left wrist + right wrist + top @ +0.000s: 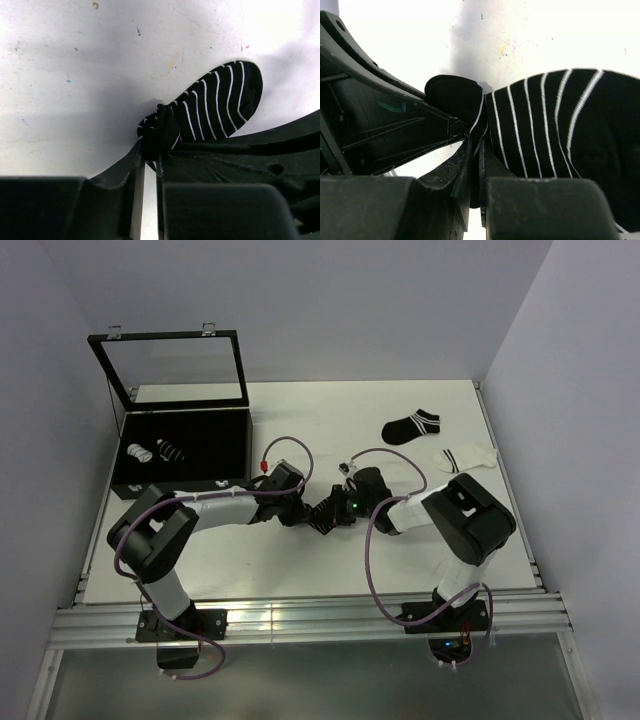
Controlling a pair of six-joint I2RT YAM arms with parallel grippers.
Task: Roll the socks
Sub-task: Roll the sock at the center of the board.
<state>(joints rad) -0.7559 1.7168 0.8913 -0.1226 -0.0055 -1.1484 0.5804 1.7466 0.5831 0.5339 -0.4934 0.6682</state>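
A black sock with thin white stripes [216,104] lies on the white table between both grippers at the table's middle. In the left wrist view its bunched end sits pinched between my left gripper [152,150], whose jaws are nearly together. In the right wrist view the same sock [555,125] has a fold of fabric caught in the narrow gap of my right gripper [476,150]. From above, the left gripper [303,512] and the right gripper [338,510] meet tip to tip and partly hide this sock. Another black sock [411,426] and a white sock [465,457] lie flat at the back right.
An open black box [235,445] with a raised glass lid [175,370] stands at the left and holds two rolled sock bundles [155,452]. Walls close in at the back and both sides. Purple cables loop over both arms.
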